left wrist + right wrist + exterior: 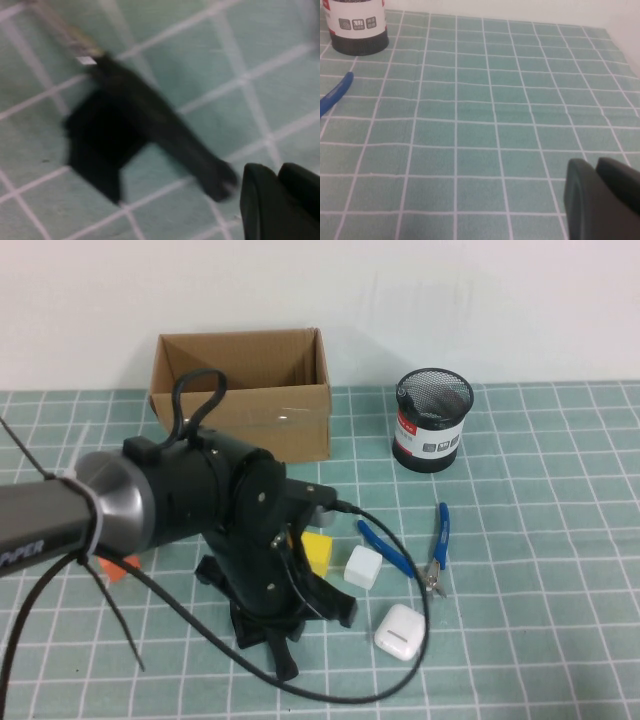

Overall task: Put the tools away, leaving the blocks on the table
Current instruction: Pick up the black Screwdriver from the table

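Observation:
My left arm (230, 510) reaches over the middle of the table (540, 640) and hides what is under it. In the left wrist view a black-handled screwdriver (165, 135) with a metal shaft lies on the table beside a black bracket (97, 145). My left gripper (276, 200) hangs just past the handle's end, fingers together, holding nothing. Blue-handled pliers (415, 545) lie to the right. The yellow block (318, 552), white block (362, 567) and orange block (120, 566) rest on the table. My right gripper (597, 200) is shut over bare table.
An open cardboard box (245, 390) stands at the back left. A black mesh cup (432, 420) is at the back right. A white rounded case (398, 630) lies near the front. A black cable (400, 640) loops over the table.

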Tool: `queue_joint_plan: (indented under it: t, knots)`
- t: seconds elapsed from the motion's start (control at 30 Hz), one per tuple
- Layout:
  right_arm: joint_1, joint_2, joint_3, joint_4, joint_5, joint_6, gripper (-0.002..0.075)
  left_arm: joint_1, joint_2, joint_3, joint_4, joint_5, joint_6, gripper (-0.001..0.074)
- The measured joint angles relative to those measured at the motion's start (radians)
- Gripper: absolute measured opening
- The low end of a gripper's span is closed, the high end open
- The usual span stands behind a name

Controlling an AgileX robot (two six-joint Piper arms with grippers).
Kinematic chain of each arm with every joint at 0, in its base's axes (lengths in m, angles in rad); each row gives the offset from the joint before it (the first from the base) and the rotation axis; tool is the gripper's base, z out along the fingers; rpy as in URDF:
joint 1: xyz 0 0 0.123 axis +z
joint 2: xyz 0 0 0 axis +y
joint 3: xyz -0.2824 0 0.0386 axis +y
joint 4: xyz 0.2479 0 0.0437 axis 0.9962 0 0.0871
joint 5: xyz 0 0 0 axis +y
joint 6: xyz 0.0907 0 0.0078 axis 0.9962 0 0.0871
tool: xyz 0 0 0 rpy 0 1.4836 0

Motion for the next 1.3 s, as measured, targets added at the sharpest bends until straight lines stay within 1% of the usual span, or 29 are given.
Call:
queue_joint_plan:
  t: [0.1,0.6,1.07,1.3]
  knots:
    - [0.000,0.000,0.000,0.000,0.000,0.000,-0.0007,0.028,0.027,0.000,0.000,-0.007,-0.012,0.0039]
    - [0.000,0.000,0.000,0.000,0.000,0.000,-0.0007,0.091,0.063,0.011,-0.009,-0.053,-0.014,0.0041]
    - [0.000,0.000,0.000,0.002,0.000,0.000,-0.0007,0.093,0.101,0.011,-0.022,-0.074,-0.014,0.0042]
    - [0.000,0.000,0.000,0.002,0.000,0.000,-0.0007,0.095,0.101,0.009,-0.004,-0.047,-0.014,0.0042]
